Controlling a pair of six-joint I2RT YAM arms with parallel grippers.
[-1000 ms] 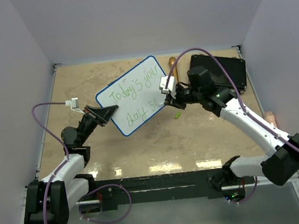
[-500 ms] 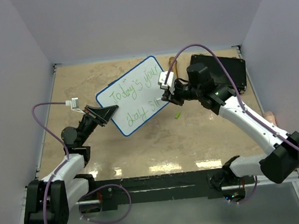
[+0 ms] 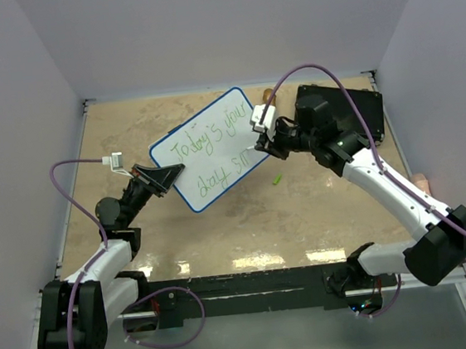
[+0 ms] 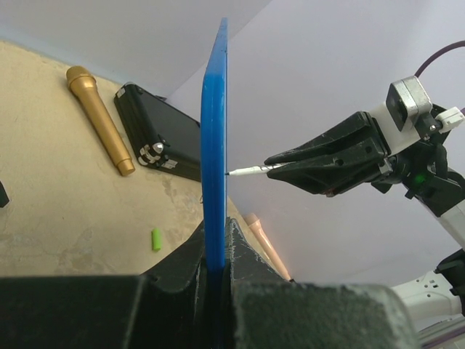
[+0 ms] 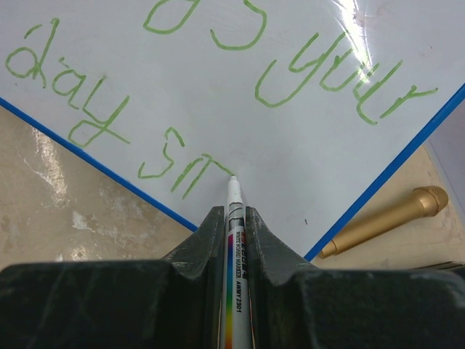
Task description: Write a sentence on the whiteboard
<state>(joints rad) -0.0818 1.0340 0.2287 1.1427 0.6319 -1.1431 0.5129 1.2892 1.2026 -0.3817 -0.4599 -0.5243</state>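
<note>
The whiteboard [image 3: 210, 150], white with a blue rim, is held tilted above the table and bears green writing, "Today's your day" plus a few more strokes. My left gripper [image 3: 160, 179] is shut on its lower left edge; in the left wrist view the board [image 4: 214, 131] shows edge-on between the fingers. My right gripper [image 3: 265, 144] is shut on a white marker [image 5: 235, 240]. The marker's tip touches the board [image 5: 218, 87] at the end of the last green stroke, near the lower right rim. The marker [image 4: 251, 170] also shows in the left wrist view.
A gold microphone [image 4: 100, 120] lies behind the board beside a black case [image 3: 351, 112]. A small green cap [image 3: 276, 178] lies on the table under my right arm. A pale peach handle [image 3: 419, 180] lies at the right edge.
My right gripper with the marker has moved up and to the right along the board, lengthening the last green stroke. The left arm and board have stayed still.
</note>
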